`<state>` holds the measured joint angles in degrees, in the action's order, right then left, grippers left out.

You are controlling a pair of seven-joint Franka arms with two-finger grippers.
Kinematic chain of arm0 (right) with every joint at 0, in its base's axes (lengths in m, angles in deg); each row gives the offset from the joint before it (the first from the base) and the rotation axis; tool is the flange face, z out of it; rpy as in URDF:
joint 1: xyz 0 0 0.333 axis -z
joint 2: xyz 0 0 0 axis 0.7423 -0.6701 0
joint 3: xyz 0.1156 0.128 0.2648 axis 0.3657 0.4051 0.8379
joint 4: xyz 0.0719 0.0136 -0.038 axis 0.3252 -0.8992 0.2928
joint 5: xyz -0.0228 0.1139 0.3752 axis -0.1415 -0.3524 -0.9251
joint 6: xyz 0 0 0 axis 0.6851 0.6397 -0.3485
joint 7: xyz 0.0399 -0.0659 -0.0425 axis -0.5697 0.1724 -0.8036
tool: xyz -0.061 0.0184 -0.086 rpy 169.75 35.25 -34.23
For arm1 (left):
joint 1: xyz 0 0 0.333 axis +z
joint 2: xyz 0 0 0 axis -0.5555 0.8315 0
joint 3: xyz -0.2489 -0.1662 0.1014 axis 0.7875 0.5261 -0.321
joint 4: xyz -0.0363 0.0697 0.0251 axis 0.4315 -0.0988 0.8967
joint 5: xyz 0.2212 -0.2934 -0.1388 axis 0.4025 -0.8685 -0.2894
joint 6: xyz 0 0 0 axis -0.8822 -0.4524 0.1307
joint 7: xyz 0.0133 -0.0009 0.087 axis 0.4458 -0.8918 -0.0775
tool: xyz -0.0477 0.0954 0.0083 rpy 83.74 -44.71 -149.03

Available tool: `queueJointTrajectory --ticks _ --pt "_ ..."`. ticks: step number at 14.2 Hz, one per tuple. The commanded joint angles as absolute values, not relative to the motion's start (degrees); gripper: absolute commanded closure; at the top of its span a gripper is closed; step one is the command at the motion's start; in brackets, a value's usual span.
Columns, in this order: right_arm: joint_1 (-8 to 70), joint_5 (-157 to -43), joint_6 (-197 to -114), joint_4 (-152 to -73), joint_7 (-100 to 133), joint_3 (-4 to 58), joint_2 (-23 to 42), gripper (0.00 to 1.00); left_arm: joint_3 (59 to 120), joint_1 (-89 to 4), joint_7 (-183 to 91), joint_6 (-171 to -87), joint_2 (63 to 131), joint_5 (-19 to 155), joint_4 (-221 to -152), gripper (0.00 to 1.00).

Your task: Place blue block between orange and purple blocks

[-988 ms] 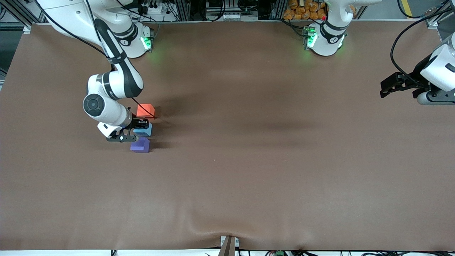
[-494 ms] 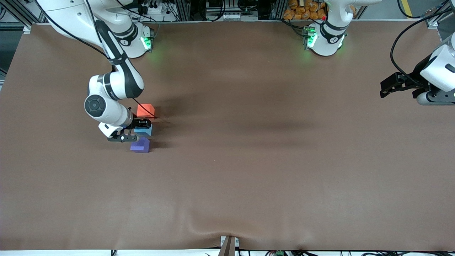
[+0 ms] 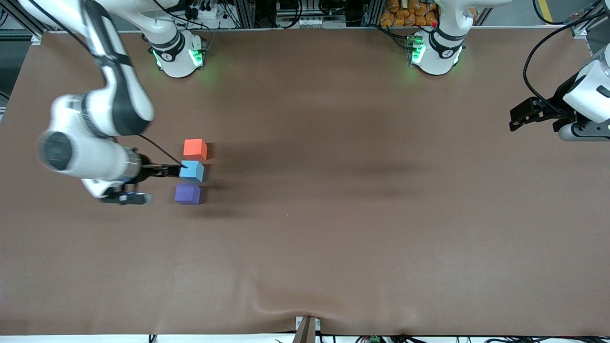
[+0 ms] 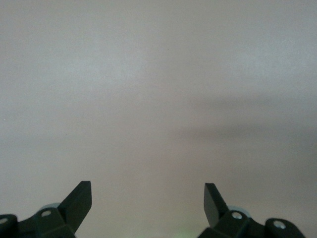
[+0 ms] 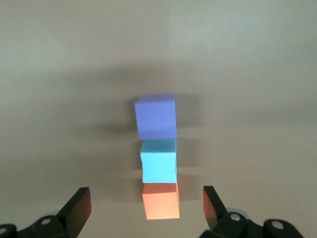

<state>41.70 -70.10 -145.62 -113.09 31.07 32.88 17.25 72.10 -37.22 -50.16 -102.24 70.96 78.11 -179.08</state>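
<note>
**Inspector:** Blue block (image 3: 192, 171), position?

**Recorder:** Resting on the brown table (image 3: 333, 214), at mid-height of the front view, toward the right arm's end. Set between the orange block (image 3: 195, 148) and the purple block (image 3: 188, 194). Orange one farther from the front camera, purple one nearer. All three in one short, nearly straight line, flat on the table, none stacked.

**Inspector:** Contact between neighbours?

**Recorder:** Just beside one another. Thin gaps suggested in the front view; in the right wrist view the faces seem to meet. Cannot tell for certain.

**Inspector:** Right gripper (image 5: 147, 198)?

**Recorder:** Fingers spread wide, nothing between them. Clear of all three blocks, off to the side of the row, toward the right arm's edge of the table. Blurred in the front view. Row of blocks seen lengthwise from its wrist camera, centred between the two fingertips, with the purple one highest in that frame and the orange one lowest.

**Inspector:** Left gripper (image 4: 147, 191)?

**Recorder:** Waiting at the left arm's end of the table, in the upper part of the front view, well apart from the blocks. Fingers apart, empty. Only bare table surface in its wrist view.

**Inspector:** Anything else on the table?

**Recorder:** Both arm bases along the top edge of the front view, green lights showing on each.
</note>
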Motion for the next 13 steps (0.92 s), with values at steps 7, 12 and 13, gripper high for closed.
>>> queueJointTrajectory --ticks 7,12,13 --pt "52.1 -70.6 -122.6 -84.2 30.1 33.8 16.3 0.00 72.2 -36.6 -49.9 -102.6 70.9 75.7 -177.9 0.00" --pt "52.6 -67.1 -117.5 -83.1 28.8 34.2 22.3 0.00 72.3 -36.8 -50.6 -102.1 70.3 76.0 -178.0 0.00" --pt "52.6 -66.8 -115.8 -84.0 27.6 33.9 24.5 0.00 72.3 -36.8 -50.6 -102.2 70.3 76.1 -178.0 0.00"
